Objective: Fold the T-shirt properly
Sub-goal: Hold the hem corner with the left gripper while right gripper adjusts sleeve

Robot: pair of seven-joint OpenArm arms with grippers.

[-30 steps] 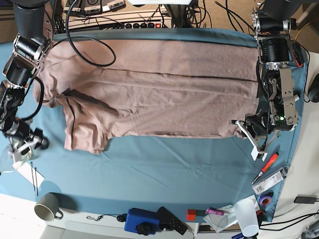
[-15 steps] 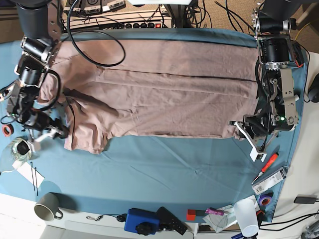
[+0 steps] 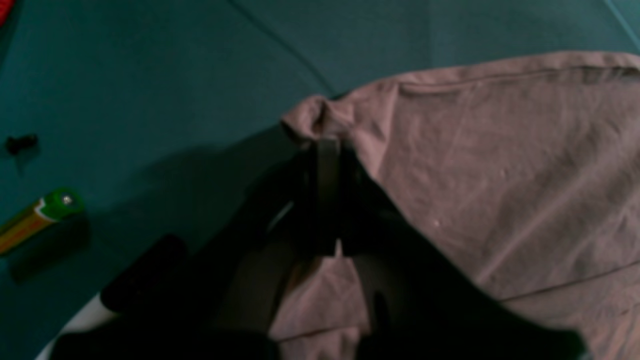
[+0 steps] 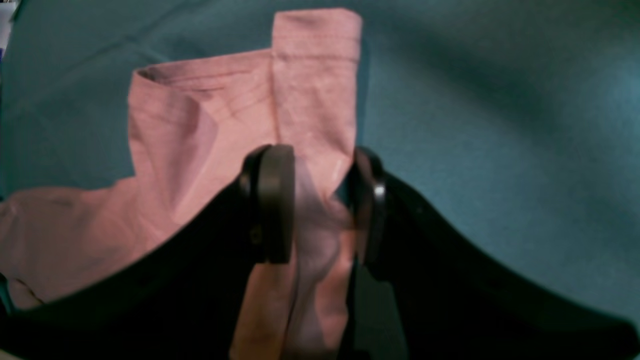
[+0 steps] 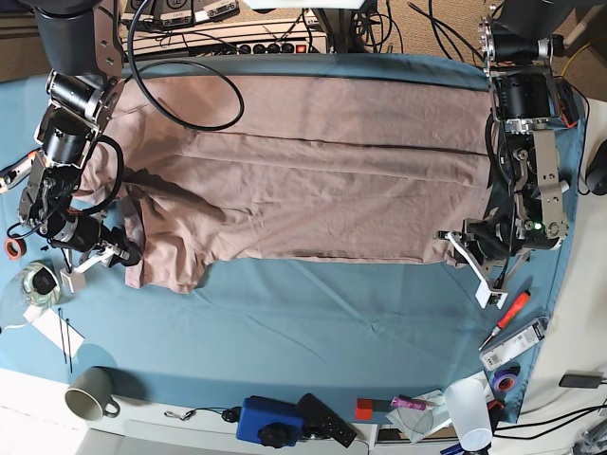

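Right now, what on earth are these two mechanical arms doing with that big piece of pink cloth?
They are folding a T-shirt spread over a blue-teal table cloth. The left gripper is pinched shut on the shirt's corner at one end. At the other end, the right gripper is open, its jaws either side of a sleeve, with nothing gripped yet. The shirt looks partly folded lengthwise and is wrinkled. Odds and ends such as a mug sit along the table's edge.
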